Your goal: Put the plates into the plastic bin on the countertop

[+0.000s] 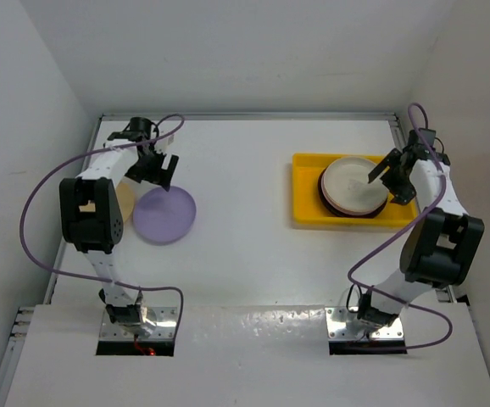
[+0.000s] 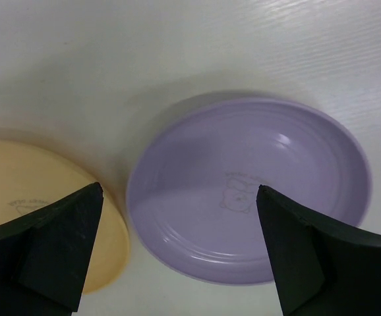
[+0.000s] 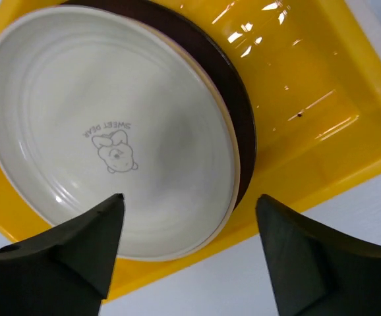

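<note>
Left claw [image 2: 179, 191] spread wide above the lavender plate [image 2: 296, 151], mid-frame; right claw [image 3: 189, 197] apart over the cream plate [image 3: 78, 99]. Stiff, glossy, probably slippery: pinch the rim.

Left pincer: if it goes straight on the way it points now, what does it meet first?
Probably the purple plate, which sits in the gap of the open left pincer; the orange plate lies off to one side. How far away is unclear.

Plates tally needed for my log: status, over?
Left claw, right claw open, empty. Cream plate in yellow bin atop dark plate. Lavender plate, orange plate on countertop. Nothing blocking.
</note>
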`<state>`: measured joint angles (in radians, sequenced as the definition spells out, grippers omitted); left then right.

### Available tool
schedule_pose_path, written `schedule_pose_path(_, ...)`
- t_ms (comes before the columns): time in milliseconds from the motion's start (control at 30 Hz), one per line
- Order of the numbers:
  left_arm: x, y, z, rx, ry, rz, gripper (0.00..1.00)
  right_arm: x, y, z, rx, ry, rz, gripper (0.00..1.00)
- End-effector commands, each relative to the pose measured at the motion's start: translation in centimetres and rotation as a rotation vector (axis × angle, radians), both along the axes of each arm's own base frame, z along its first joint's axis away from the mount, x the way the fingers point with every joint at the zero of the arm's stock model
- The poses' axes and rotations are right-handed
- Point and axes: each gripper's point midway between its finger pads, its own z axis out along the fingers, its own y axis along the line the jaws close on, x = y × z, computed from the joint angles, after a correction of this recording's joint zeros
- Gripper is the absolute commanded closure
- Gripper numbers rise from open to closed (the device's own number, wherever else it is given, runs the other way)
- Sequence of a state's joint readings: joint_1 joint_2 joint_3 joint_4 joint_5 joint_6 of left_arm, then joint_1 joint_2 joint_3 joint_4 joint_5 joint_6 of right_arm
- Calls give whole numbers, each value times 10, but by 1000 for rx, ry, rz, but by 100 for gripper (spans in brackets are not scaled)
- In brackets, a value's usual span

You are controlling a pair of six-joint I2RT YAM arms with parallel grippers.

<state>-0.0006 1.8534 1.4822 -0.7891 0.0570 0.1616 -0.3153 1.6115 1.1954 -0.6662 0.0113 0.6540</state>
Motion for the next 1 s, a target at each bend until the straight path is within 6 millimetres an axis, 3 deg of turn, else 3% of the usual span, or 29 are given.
schedule_pose_path(0, 17, 26, -7, 91, -16, 11, 1, 4, -14, 30, -144, 0, 28, 18)
schedule_pose_path(133, 13, 36, -40, 120, 69, -28, 1, 7, -16, 53, -235, -29, 66, 16)
schedule_pose_path(200, 2, 37, -56, 109, 124, -54, 7, 10, -11, 71, -292, -53, 105, 16)
schedule_pose_path(233, -3, 38, -66, 98, 151, -64, 12, 12, -4, 75, -310, -59, 140, 16)
schedule_pose_path(267, -7, 36, -73, 87, 171, -78, 25, 14, -4, 84, -346, -68, 152, 16)
schedule_pose_path(300, -8, 37, -79, 90, 184, -90, 32, 15, 1, 91, -361, -89, 172, 16)
schedule_pose_path(333, -14, 32, -89, 64, 220, -109, 39, 19, 19, 98, -378, -114, 234, 16)
schedule_pose_path(367, -21, 28, -89, 41, 245, -135, 51, 21, 23, 104, -394, -134, 250, 16)
schedule_pose_path(433, -28, 5, -93, -87, 267, -188, 61, 28, 63, 111, -393, -187, 361, 16)
schedule_pose_path(467, -31, -2, -92, -128, 273, -198, 73, 28, 73, 110, -386, -198, 391, 16)
schedule_pose_path(567, -30, -14, -83, -190, 251, -224, 100, 29, 145, 104, -346, -259, 580, 16)
schedule_pose_path(633, -31, -21, -78, -228, 251, -232, 100, 33, 177, 103, -303, -306, 647, 17)
schedule_pose_path(700, -30, -26, -69, -261, 248, -228, 100, 23, 232, 91, -222, -328, 805, 19)
schedule_pose_path(733, -27, -35, -54, -308, 225, -243, 100, 28, 257, 94, -173, -389, 884, 20)
schedule_pose_path(767, -24, -43, -36, -328, 188, -256, 100, 12, 298, 87, -112, -401, 1029, 20)
schedule_pose_path(800, -19, -48, -23, -351, 149, -270, 100, 9, 316, 80, -84, -402, 1091, 20)
schedule_pose_path(867, -14, -74, 11, -414, 77, -320, 100, -6, 366, 88, 6, -459, 1233, 19)
schedule_pose_path(900, -13, -82, 35, -421, 17, -352, 100, -5, 384, 77, 28, -431, 1259, 18)
schedule_pose_path(967, -13, -96, 60, -439, -41, -390, 100, 1, 404, 82, 75, -443, 1242, 18)
